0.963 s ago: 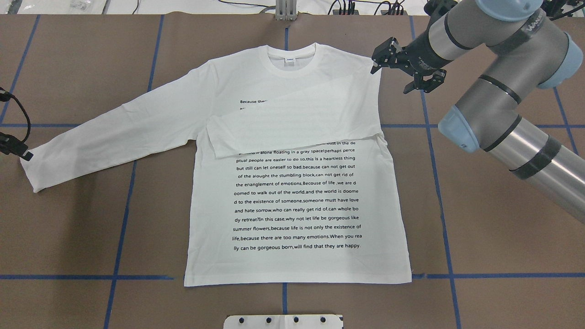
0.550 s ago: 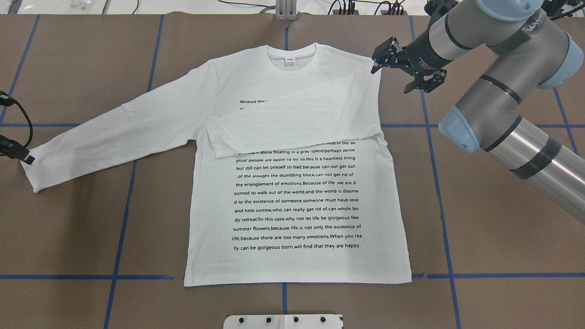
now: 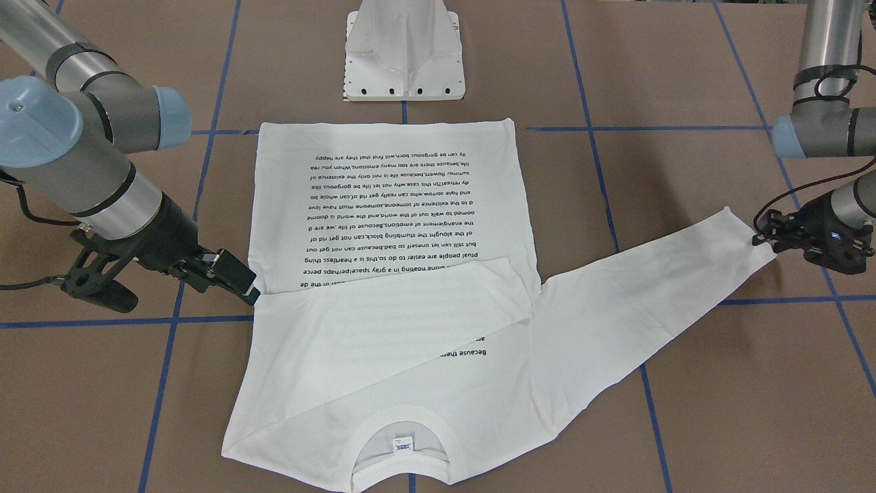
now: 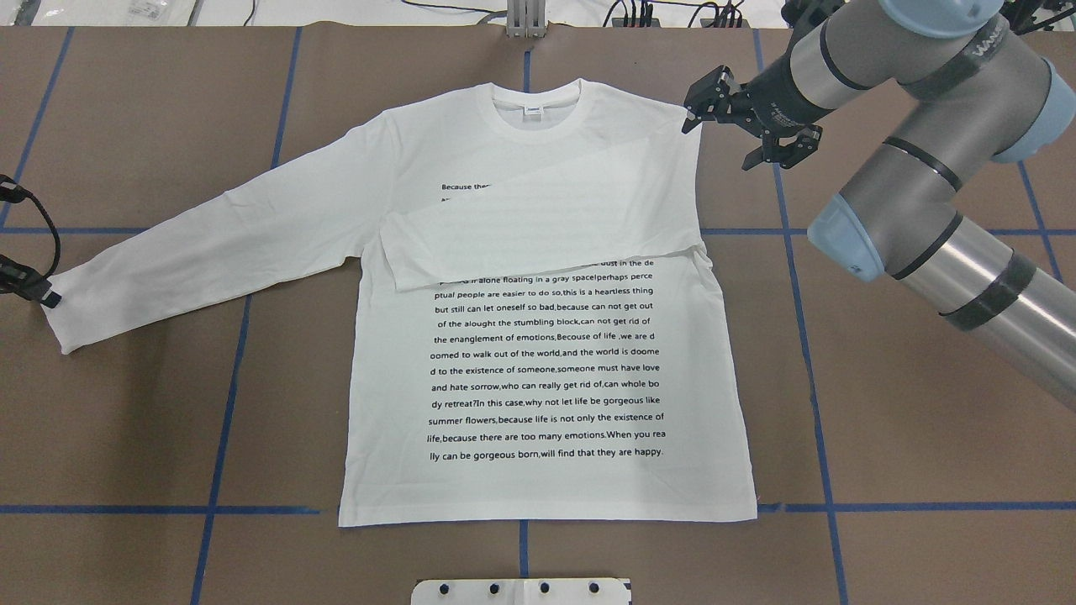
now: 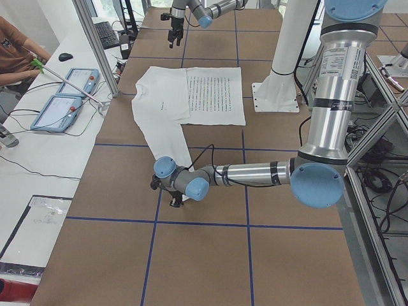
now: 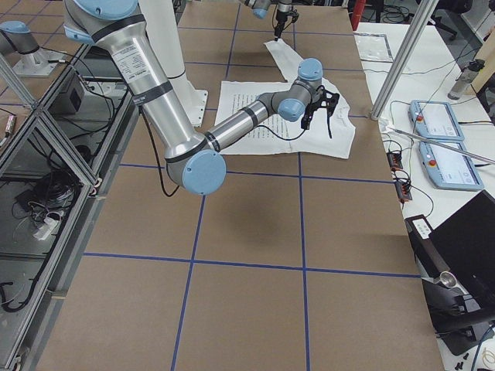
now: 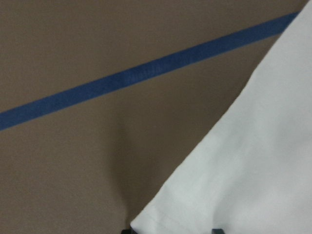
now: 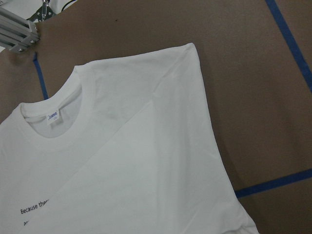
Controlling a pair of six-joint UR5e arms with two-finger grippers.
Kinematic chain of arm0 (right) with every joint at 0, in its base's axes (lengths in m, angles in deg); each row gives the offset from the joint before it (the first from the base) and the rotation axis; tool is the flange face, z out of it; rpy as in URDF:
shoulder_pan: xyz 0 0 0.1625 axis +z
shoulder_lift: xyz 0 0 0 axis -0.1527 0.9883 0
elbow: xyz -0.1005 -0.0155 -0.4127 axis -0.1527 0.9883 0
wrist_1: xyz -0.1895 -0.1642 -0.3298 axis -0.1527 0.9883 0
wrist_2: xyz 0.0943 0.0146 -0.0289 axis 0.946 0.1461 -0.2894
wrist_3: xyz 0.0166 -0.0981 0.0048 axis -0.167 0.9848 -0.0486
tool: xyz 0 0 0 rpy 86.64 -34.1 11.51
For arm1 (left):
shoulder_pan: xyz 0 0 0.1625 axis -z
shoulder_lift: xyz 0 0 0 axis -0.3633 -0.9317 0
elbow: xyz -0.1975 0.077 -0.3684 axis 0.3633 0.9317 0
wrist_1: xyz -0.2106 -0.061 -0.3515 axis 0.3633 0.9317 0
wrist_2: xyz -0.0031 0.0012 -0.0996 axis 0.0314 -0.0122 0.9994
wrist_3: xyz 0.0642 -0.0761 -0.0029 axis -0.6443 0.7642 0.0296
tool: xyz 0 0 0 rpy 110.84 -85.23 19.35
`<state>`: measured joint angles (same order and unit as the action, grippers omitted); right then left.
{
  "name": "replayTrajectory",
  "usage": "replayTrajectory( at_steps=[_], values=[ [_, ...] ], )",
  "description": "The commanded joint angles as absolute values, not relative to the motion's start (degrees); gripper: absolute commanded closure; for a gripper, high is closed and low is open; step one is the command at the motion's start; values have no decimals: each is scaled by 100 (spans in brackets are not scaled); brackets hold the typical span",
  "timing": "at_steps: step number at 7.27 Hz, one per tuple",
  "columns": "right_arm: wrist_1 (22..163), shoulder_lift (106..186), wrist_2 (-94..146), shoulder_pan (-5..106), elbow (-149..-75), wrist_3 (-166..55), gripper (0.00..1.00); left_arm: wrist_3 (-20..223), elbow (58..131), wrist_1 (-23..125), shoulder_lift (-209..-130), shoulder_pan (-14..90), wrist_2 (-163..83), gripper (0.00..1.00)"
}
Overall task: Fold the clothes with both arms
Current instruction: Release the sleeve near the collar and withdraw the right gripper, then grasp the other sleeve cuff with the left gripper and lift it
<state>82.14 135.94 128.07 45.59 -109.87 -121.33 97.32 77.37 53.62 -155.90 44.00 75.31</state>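
The white long-sleeved T-shirt (image 4: 546, 370) lies flat on the brown table with its printed text up and its collar (image 4: 535, 113) at the far side. One sleeve (image 4: 538, 227) is folded across the chest. The other sleeve (image 4: 210, 244) stretches out to the left. My left gripper (image 4: 42, 294) (image 3: 766, 241) sits low at that sleeve's cuff. It is half open and closing, and the left wrist view shows the cuff corner (image 7: 234, 175) between its fingertips. My right gripper (image 4: 719, 144) (image 3: 191, 298) hovers open just outside the folded shoulder, holding nothing.
The white pedestal base (image 3: 404, 55) stands just in front of the shirt's hem. Blue tape lines (image 4: 227, 378) grid the brown table. A person (image 5: 16, 51) sits at a side desk with control tablets (image 5: 64, 95), beyond the table's far edge. An aluminium post (image 4: 525, 21) rises behind the collar.
My left gripper has crept slightly along the cuff edge toward the robot's side. The shirt and my right gripper look the same.
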Motion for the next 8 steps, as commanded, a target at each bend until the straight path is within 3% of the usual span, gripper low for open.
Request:
replayTrajectory(
  at_steps=[1, 3, 5, 8],
  values=[
    [8214, 13663, 12815, 4553, -11034, -12136, 1, 9736, 7767, 5368, -15597, 4400, 7557, 100],
    [8214, 13733, 12815, 4562, -11069, -12136, 1, 9745, 7959, 5368, -15649, 4400, 7627, 100],
    [8205, 13899, 12850, 4667, -11148, -12067, 1, 9832, 8836, 5306, -15658, 4408, 8484, 100],
    [8205, 14837, 12911, 5105, -11482, -10508, 1, 12444, 9560, 5385, -16752, 4295, 8638, 100]
  ],
)
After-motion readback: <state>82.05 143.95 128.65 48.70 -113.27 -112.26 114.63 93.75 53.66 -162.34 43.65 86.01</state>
